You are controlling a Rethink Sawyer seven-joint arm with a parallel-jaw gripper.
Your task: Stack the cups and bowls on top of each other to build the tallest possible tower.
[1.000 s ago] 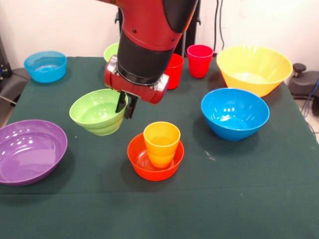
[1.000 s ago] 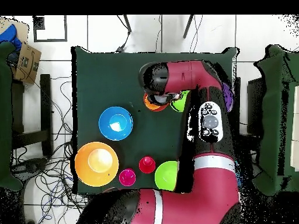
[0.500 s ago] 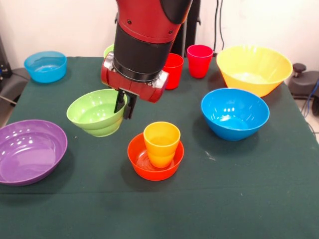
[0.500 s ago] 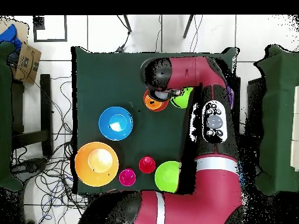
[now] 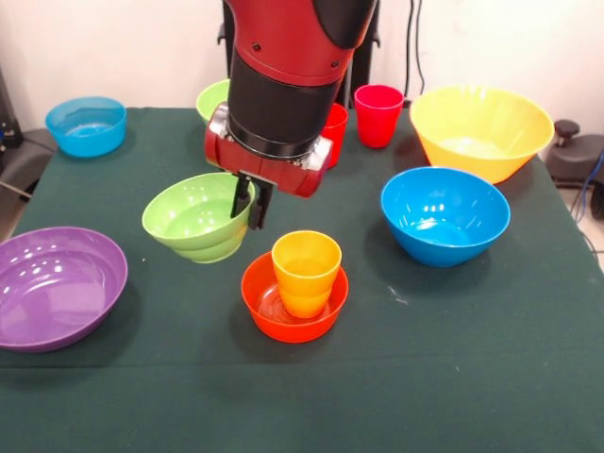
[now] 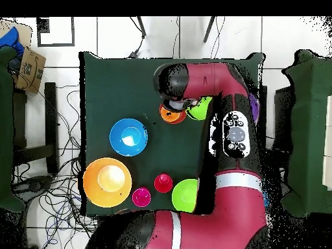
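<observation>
My gripper (image 5: 253, 213) is shut on the rim of a small green bowl (image 5: 193, 222) and holds it tilted above the table, just left of the yellow-orange cup (image 5: 306, 270). That cup stands upright in the small orange bowl (image 5: 283, 319) near the table's middle. The red cup (image 5: 333, 132) is partly hidden behind my arm, with the pink-magenta cup (image 5: 378, 114) beside it. In the overhead view the held green bowl (image 6: 198, 109) sits next to the orange bowl (image 6: 170, 115), both partly under my arm.
A large yellow bowl (image 5: 481, 128) and a blue bowl (image 5: 444, 213) stand on the right. A purple bowl (image 5: 57, 283) is at the left edge, a small blue bowl (image 5: 87, 125) at the far left, and a second green bowl (image 5: 212, 96) behind my arm.
My gripper has carried the green bowl to the right, closer to the yellow-orange cup. The other cups and bowls have not moved.
</observation>
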